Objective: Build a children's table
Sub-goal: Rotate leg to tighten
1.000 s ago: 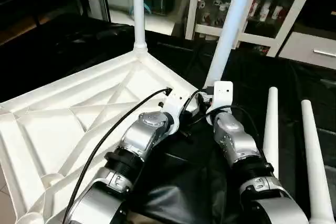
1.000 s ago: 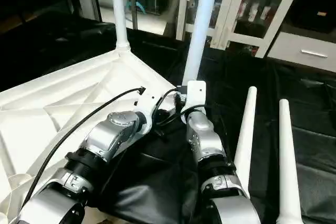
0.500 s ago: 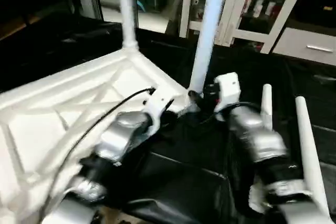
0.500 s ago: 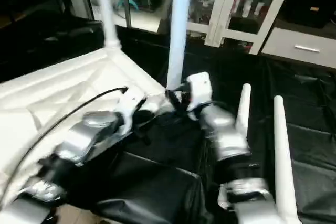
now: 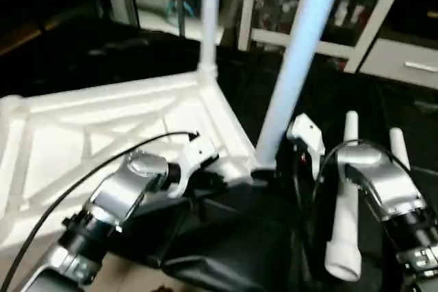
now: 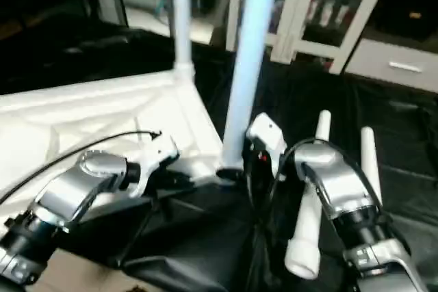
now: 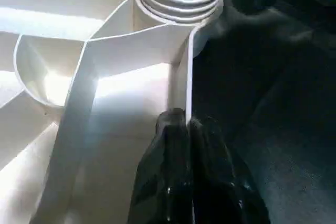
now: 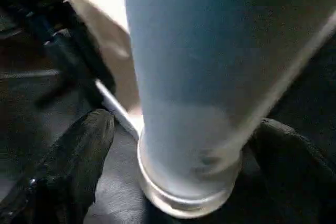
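On your black-draped worktop (image 5: 274, 237) the ribbed white tabletop (image 5: 102, 135) lies underside up. Your left pincer (image 7: 188, 127) pinches its thin rim; your right pincer (image 8: 178, 145) gapes wide around the smooth upright leg (image 5: 294, 80).

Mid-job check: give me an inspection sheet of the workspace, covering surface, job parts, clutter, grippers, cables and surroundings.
Surface: black cloth under the work.
Job's things: table top lies underside up; two legs stand in corner sockets, far leg, near leg; two loose legs lie on the cloth.
Clutter: nothing seen.
Grippers: left gripper shut on the top's rim; right gripper open around the near leg's base.
Cables: black cable along the left forearm.
Surroundings: white glass-door cabinet behind.
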`<state>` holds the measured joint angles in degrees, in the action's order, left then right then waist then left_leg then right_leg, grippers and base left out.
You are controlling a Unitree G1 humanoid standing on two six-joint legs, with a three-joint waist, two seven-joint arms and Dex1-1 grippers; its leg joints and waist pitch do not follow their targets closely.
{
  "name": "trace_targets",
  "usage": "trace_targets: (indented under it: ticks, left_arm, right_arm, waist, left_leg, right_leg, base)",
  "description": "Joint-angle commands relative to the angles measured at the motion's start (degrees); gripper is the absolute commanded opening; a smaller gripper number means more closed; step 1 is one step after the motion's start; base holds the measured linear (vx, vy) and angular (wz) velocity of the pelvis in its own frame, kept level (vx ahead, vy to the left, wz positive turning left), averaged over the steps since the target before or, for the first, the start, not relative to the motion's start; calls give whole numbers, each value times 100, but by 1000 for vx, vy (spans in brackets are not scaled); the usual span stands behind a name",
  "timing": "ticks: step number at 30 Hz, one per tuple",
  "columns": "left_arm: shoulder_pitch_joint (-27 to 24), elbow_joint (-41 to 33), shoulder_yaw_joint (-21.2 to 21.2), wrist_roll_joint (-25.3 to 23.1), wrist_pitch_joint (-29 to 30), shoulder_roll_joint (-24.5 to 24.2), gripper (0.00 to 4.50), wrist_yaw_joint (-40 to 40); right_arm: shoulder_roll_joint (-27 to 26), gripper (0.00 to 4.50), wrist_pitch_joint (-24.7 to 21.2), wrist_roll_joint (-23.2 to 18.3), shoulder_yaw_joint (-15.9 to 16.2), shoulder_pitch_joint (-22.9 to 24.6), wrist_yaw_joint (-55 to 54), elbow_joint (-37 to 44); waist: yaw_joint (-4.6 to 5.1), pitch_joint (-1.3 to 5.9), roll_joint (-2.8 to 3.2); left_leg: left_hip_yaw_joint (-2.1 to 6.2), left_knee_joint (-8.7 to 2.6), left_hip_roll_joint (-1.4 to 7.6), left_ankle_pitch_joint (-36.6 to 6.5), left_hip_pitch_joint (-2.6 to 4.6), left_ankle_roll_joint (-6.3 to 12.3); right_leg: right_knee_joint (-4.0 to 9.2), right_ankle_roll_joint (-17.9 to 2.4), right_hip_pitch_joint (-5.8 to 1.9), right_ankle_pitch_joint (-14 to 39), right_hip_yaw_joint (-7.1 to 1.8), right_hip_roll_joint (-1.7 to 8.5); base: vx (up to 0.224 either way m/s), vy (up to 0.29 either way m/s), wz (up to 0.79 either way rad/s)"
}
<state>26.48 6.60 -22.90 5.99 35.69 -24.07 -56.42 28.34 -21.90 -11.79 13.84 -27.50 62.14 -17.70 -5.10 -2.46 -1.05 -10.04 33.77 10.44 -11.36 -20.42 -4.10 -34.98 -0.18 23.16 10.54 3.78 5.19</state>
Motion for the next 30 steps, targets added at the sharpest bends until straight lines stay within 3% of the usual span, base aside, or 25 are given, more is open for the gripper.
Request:
trace_targets:
  ticks: [1, 4, 13, 21, 30]
  left_arm:
    - [-97, -72, -236, 61, 192, -44, 0, -190]
    - [-114, -170, -268, 89, 259, -94, 0, -288]
    - [-125, -257, -270, 83, 349, -149, 0, -315]
    - [-132, -270, -277, 86, 376, -152, 0, -299]
    - [-147, -287, -291, 86, 411, -143, 0, -301]
  right_arm:
    - [36, 444, 16, 38, 84, -34, 40, 87]
    - [15, 444, 11, 62, 121, -80, 59, 37]
    - [-38, 429, 22, 118, 139, -124, 124, 13]
    - [-51, 345, 28, 130, 124, -107, 140, -13]
    - [-77, 279, 50, 161, 141, -96, 133, -59]
  waist:
    - [9, 309, -18]
    - [14, 316, -27]
    - [17, 316, -28]
    - [20, 328, -29]
    - [13, 333, -34]
  left_leg:
    - [51, -407, 266, -930, 24, 271]
    - [45, -393, 252, -787, 15, 310]
    - [51, -394, 250, -832, 12, 286]
    - [48, -379, 248, -735, 16, 329]
    - [45, -368, 244, -693, 18, 350]
  right_leg:
    - [371, -1407, -293, 841, -265, 309]
    - [349, -1458, -304, 653, -262, 304]
    - [358, -1429, -312, 785, -260, 306]
    - [339, -1480, -316, 650, -257, 301]
    - [329, -1491, -318, 607, -257, 298]
  base:
    - [0, 0, 0]
    - [0, 0, 0]
    - [0, 0, 0]
    - [0, 0, 0]
    - [0, 0, 0]
